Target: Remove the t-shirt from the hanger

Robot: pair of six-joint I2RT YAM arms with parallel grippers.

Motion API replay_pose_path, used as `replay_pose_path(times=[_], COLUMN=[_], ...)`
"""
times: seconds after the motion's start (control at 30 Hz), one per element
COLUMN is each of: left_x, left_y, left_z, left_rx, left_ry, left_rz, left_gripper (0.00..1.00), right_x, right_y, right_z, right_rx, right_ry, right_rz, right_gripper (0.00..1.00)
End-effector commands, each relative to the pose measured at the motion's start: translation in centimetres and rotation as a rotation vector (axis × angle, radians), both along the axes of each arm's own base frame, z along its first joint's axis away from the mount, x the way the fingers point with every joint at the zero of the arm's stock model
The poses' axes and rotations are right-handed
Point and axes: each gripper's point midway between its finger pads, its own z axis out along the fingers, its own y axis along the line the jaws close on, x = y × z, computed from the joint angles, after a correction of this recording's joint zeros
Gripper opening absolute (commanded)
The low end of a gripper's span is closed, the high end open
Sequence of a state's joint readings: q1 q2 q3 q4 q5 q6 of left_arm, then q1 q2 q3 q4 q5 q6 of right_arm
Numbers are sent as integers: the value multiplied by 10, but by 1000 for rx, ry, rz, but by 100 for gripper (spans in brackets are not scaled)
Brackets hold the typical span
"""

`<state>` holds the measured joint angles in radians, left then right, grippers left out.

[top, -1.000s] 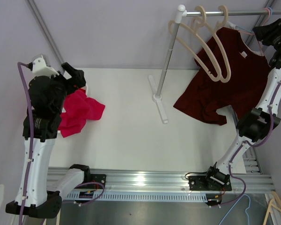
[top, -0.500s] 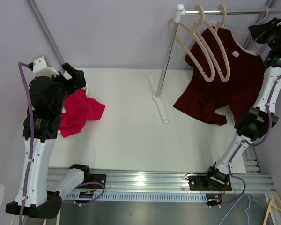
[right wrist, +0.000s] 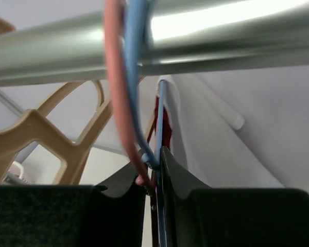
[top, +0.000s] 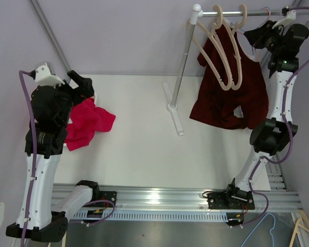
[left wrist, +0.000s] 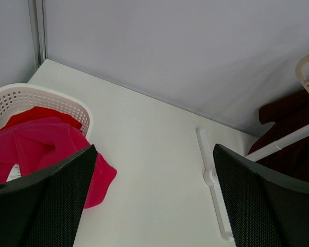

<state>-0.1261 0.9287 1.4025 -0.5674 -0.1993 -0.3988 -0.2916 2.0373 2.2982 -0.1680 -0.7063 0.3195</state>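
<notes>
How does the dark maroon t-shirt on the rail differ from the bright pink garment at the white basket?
Colour: the dark maroon t-shirt is dull; the bright pink garment is vivid.
Pose: the t-shirt hangs from the metal rail; the pink garment lies crumpled over the white plastic basket.
Contact: the right pincer pinches the t-shirt's blue wire hanger; no pincer holds the pink garment.
Both are fabric.
</notes>
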Motion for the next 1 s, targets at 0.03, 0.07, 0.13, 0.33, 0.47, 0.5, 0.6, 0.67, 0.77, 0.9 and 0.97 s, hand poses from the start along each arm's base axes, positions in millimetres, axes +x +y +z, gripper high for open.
replay_pose_path(times=[0.03,0.07,0.13,0.33,0.47,0.5,0.6,0.67,0.77,0.9,0.97], left_x=[-4,-5,-6,-11,-11,-11,-11,-11,-11,-11,-10], left_y=[-4,-3,-4,-3,-4,-5,-6,-7,-7,-6,-8], left_z=[8,9,9,10,8,10,9,9,9,9,8], left_rx=[11,9,10,9,7,5,2,0,4,5,2], left_ry=[-37,-40,-41,-52,-49,-54,-54,-53,-51,-51,-49], left_rz=[-21,-21,-22,-24,-30,-31,-36,-38,-39,-37,-42], left_gripper=[100,99,100,100,99,100,99,100,99,99,100], right_x=[-23,-28,-31,-49,-58,-59,-64,-63,-59,-70,-75], right_y=[62,69,88,121,133,135,140,136,120,115,115], right_z=[8,12,6,12,15,15,16,16,14,22,22], right_rx=[-34,-38,-41,-56,-71,-71,-72,-80,-99,-105,-110], right_ry=[10,5,17,2,-1,2,-2,1,23,10,16], right_rz=[98,104,127,164,180,185,201,169,73,55,49], right_gripper=[24,28,43,44,45,46,48,55,64,67,67])
